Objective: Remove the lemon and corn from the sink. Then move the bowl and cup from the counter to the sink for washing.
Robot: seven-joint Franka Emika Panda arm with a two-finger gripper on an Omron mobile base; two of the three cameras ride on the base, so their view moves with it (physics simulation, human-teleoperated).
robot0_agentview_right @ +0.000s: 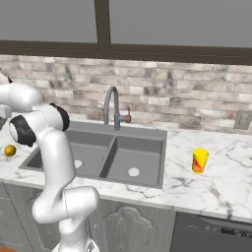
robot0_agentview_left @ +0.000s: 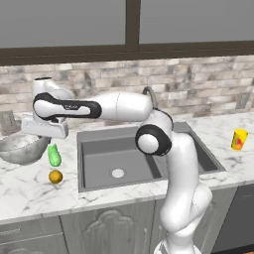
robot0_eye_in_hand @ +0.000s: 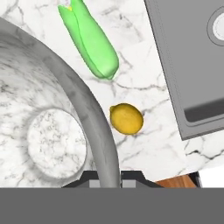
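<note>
Both things that had to leave the sink (robot0_agentview_left: pixel 198 149) are out: the corn (robot0_agentview_left: pixel 54 155) and the lemon (robot0_agentview_left: pixel 55 176) lie on the marble bench (robot0_agentview_left: pixel 30 193) to the left of the basins, the lemon just in front of the corn, and both near the bowl. In the hand view the corn (robot0_eye_in_hand: pixel 89 39) and lemon (robot0_eye_in_hand: pixel 126 118) sit apart from each other, between the bowl's rim and the sink's edge. The basins look empty, so the first half of the task appears finished.

The second half seems under way. The arm reaches far left over the speckled bowl (robot0_agentview_left: pixel 20 148), and the hand view shows the pincer (robot0_eye_in_hand: pixel 109 181) nearly closed with the bowl's rim (robot0_eye_in_hand: pixel 94 127) running between its tips, so it seems to be pinching that rim. The bowl is not yet in the sink; whether it has left the bench cannot be told.

The yellow cup (robot0_agentview_left: pixel 239 139) with its red mark stands upright and untouched on the bench well to the right of the sink, still to be moved.

On the way to the basin, the corn and lemon lie close to the bowl's path, and the curved faucet (robot0_agentview_right: pixel 112 106) rises behind the divider.
</note>
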